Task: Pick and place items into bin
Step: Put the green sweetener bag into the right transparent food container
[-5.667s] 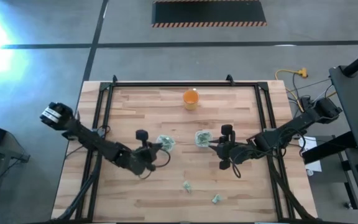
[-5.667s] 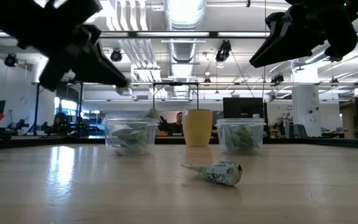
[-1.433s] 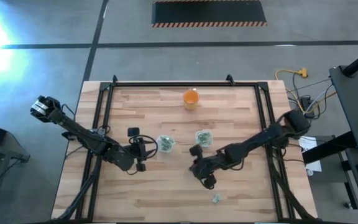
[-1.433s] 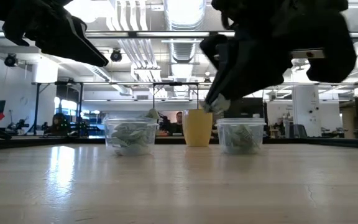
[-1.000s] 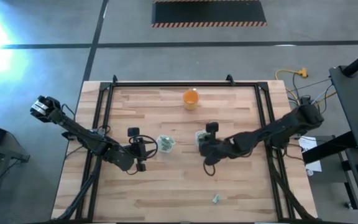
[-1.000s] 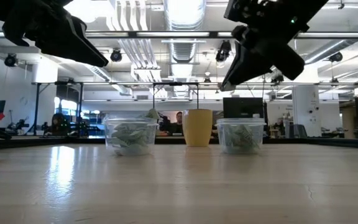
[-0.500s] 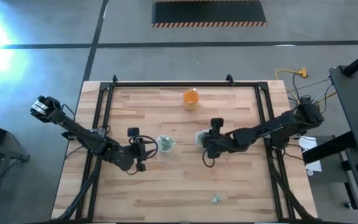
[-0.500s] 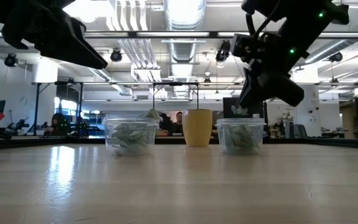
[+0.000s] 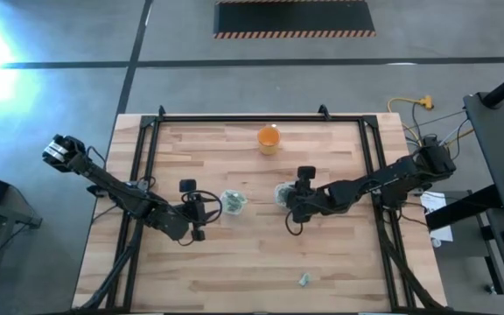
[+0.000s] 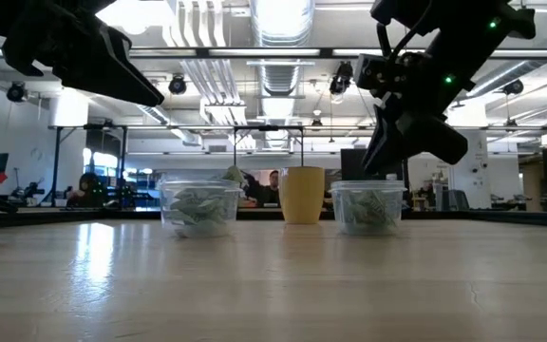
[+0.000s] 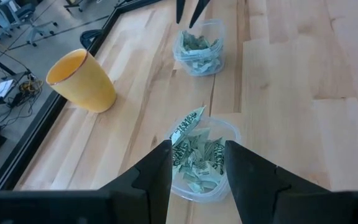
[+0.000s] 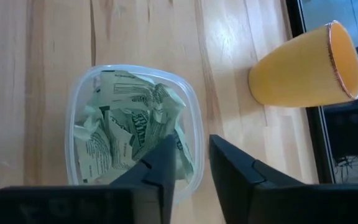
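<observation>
Two clear plastic tubs stand mid-table, the left tub [image 9: 233, 201] and the right tub [image 9: 284, 193], both holding pale green wrinkly items [image 12: 129, 134]. One item [image 11: 188, 124] sticks up out of the left tub [image 11: 216, 186]. Another loose item [image 9: 304, 280] lies near the table's front edge. My right gripper [image 12: 194, 162] hovers open just above the right tub's rim [image 12: 194, 134], nothing between its fingers. My left gripper [image 11: 196, 165] is open above the left tub, on its left side, also with nothing between its fingers.
An orange cup [image 9: 269, 138] stands upright toward the far edge, behind the tubs [image 10: 302, 195]. A black frame [image 9: 234, 116] runs along the table's far and side edges. Bare wood lies in front of the tubs.
My right gripper has moved a little toward the far edge and come down over the right tub. My left gripper has shifted a little and opened partway.
</observation>
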`<state>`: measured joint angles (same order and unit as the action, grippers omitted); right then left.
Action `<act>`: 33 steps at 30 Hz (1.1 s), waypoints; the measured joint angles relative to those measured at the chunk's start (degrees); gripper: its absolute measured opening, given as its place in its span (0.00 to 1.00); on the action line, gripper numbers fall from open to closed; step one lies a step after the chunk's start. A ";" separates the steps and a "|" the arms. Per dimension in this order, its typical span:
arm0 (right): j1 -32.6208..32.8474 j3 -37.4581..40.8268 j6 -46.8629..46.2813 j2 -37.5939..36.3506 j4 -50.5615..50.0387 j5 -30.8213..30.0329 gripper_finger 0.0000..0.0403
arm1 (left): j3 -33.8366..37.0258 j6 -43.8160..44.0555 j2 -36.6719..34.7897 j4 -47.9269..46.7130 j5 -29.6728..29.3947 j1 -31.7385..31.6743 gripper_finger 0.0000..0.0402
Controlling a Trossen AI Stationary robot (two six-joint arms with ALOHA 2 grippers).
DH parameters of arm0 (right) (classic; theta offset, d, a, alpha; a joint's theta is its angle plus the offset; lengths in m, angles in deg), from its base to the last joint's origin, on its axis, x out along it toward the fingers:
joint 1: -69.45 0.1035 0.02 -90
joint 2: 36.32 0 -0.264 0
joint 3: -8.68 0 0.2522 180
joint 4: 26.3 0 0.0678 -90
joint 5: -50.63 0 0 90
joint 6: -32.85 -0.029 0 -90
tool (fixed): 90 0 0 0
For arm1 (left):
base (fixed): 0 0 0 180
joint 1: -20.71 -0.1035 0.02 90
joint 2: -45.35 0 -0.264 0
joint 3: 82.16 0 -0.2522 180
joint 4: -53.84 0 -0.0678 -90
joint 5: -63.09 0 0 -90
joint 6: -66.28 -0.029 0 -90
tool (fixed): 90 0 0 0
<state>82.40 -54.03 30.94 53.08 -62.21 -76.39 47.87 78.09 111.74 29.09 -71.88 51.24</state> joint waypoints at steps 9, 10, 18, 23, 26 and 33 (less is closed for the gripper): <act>0.72 -0.90 -0.60 -0.58 -2.59 0.65 0.33 | 0.00 0.02 0.00 0.00 0.00 0.00 0.33; 1.10 -1.49 -1.01 -0.93 -3.70 1.54 0.33 | 0.00 0.02 0.00 0.01 -0.01 0.00 0.33; 5.72 -3.04 -6.83 -6.25 -5.97 19.73 0.31 | 0.00 0.00 0.00 0.00 -0.02 -0.02 0.33; 9.55 -3.00 -10.38 -7.13 -5.24 29.24 0.29 | 0.00 -0.04 0.00 0.08 -0.02 -0.02 0.33; 12.21 -2.94 -11.25 -6.91 -3.98 31.18 0.27 | 0.00 -0.04 0.00 0.26 -0.02 -0.02 0.33; 17.93 -1.09 -14.16 -6.88 2.93 31.30 0.25 | -0.02 -0.13 0.00 1.55 -0.02 -0.02 0.33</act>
<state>100.33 -55.12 16.78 46.20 -59.28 -45.09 47.85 77.96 111.74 30.64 -71.90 51.22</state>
